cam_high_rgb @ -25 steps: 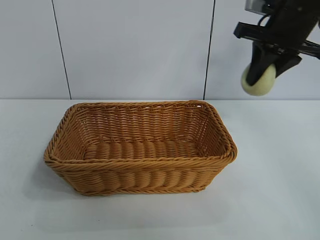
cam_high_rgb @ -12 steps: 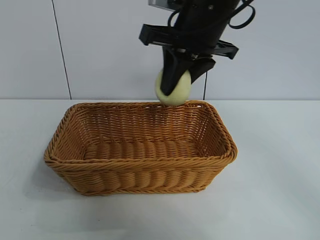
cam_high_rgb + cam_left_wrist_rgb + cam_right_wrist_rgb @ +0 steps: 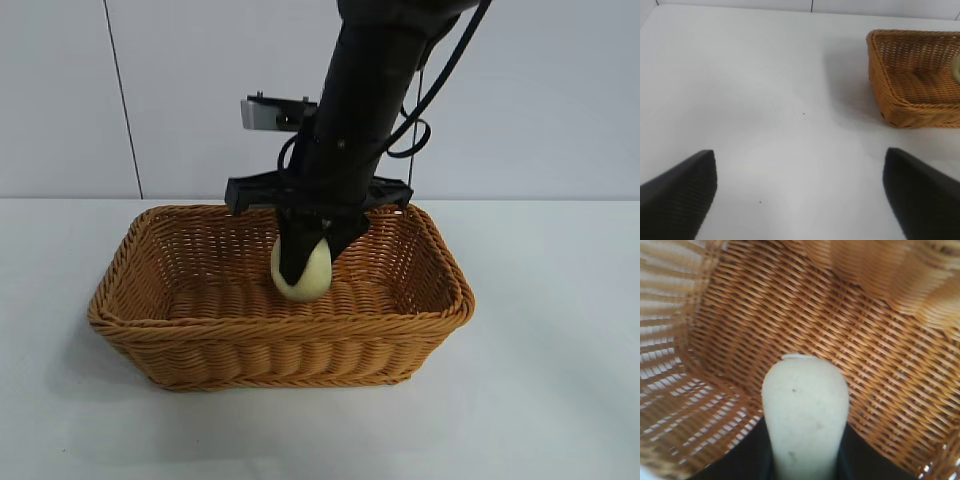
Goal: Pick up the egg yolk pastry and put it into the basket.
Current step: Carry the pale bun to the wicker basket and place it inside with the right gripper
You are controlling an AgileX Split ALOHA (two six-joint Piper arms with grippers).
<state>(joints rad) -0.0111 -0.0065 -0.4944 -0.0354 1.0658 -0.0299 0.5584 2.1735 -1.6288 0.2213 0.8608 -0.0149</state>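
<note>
Pinching the egg yolk pastry (image 3: 304, 271) between its dark fingers, the right gripper (image 3: 306, 262) now hangs inside the basket (image 3: 150, 320), pointing steeply down. A second ago it was high at the far right, well clear of the basket; half a second ago it was over the back rim; since then it has swung across and sunk below rim level. The pastry sits about mid-basket, nearer the back wall than the front, and seems just above the woven floor, though I cannot tell whether it touches. In the right wrist view the pale lump (image 3: 805, 415) fills the gap between the fingers, with weave close behind it.

So the carry looks all but done; what remains, I judge, is letting go and lifting out.

Off to the side, the left gripper (image 3: 800, 195) rests spread wide over the bare worktop (image 3: 765, 100), with the basket's corner well apart from it.
</note>
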